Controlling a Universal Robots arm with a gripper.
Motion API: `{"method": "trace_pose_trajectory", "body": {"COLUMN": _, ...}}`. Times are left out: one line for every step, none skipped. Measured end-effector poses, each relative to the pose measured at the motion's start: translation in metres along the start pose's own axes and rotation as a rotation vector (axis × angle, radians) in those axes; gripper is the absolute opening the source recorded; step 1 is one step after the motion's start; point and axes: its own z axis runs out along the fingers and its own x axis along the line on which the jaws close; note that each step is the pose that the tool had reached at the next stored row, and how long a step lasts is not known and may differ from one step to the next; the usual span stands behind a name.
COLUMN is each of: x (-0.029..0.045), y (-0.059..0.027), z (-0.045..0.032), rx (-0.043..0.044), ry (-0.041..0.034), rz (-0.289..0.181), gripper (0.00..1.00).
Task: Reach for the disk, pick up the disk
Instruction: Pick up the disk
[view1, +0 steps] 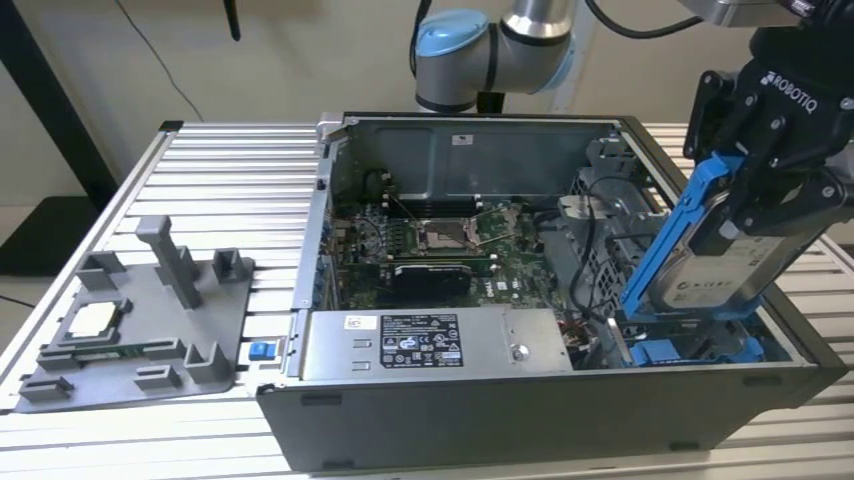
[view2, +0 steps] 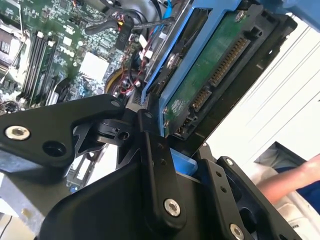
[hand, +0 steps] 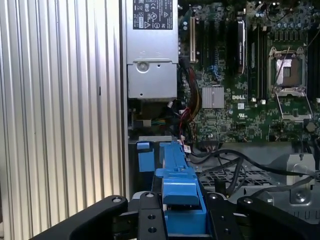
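Jaws clamp the disk (view1: 694, 265) tilted above the case (view1: 534, 420) edge.

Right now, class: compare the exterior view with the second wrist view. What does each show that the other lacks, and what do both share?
Exterior view alone: the grey fixture with a small chip on the slatted table, and the grey power supply box in the open case.
Second wrist view alone: the disk's green circuit board and connectors, and a person's arm.
Both: the gripper shut on the disk in its blue bracket, with the motherboard off to one side.
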Motion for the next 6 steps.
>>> {"method": "trace_pose_trajectory", "body": {"x": 0.0000, "y": 0.0000, "z": 0.0002, "rx": 0.0001, "ry": -0.0001, "rz": 0.000, "gripper": 0.00}}
{"method": "trace_pose_trajectory", "body": {"x": 0.0000, "y": 0.0000, "z": 0.0001, "rx": 0.0001, "ry": 0.0000, "rz": 0.000, "gripper": 0.00}}
{"method": "trace_pose_trajectory", "body": {"x": 0.0000, "y": 0.0000, "z": 0.0002, "rx": 0.0001, "ry": -0.0001, "rz": 0.001, "gripper": 0.00}}
{"method": "trace_pose_trajectory", "body": {"x": 0.0000, "y": 0.0000, "z": 0.0002, "rx": 0.0001, "ry": -0.0001, "rz": 0.001, "gripper": 0.00}}
{"method": "trace_pose_trajectory", "body": {"x": 0.0000, "y": 0.0000, "z": 0.0002, "rx": 0.0001, "ry": 0.0000, "rz": 0.001, "gripper": 0.00}}
{"method": "trace_pose_trajectory", "body": {"x": 0.0000, "y": 0.0000, "z": 0.0002, "rx": 0.0001, "ry": 0.0000, "rz": 0.001, "gripper": 0.00}}
